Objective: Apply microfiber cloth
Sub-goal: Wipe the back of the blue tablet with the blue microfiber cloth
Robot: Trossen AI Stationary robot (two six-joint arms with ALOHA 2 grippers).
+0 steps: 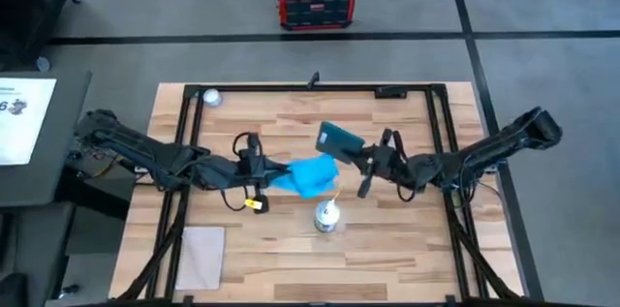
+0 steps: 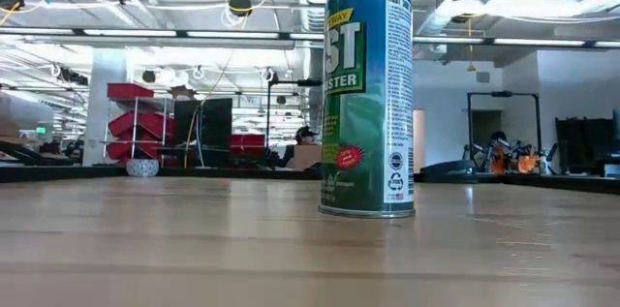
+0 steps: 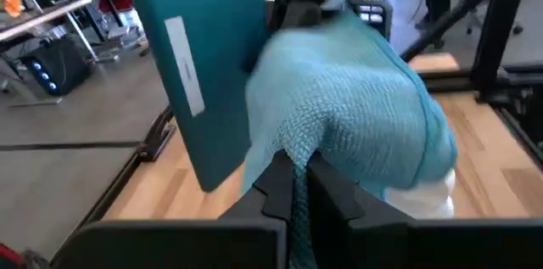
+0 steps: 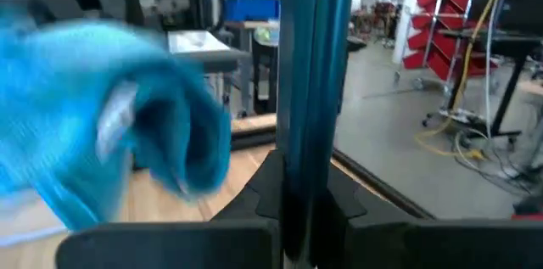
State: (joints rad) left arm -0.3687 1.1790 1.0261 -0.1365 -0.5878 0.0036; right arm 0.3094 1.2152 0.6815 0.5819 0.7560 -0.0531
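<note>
- The microfiber cloth is being held up off the desk near its middle, bunched into a soft wad and pinched at one gathered end by the left end effector, whose fingers are clamped together on the fabric.
- A teal-backed tablet is being gripped edge-on by the right end effector, its fingers closed on the thin edge — the panel is being presented tilted, above the desk and just beside the cloth.
- In the left wrist view, the cloth is lying against or very close to the tablet's face; whether real contact is being made cannot be told.
- A spray can is standing upright on the desk just below the two arms, and a pale sheet is lying near the front left corner, well apart.
- Risks being judged from here: the tablet is being held only by a narrow edge, so wiping pressure could twist it or slip it out of the grip.
- The cloth is being held by a small pinch — dragging across the panel could pull it free or wipe with only a fold.
- A low sweep by either arm could knock the can over.
</note>
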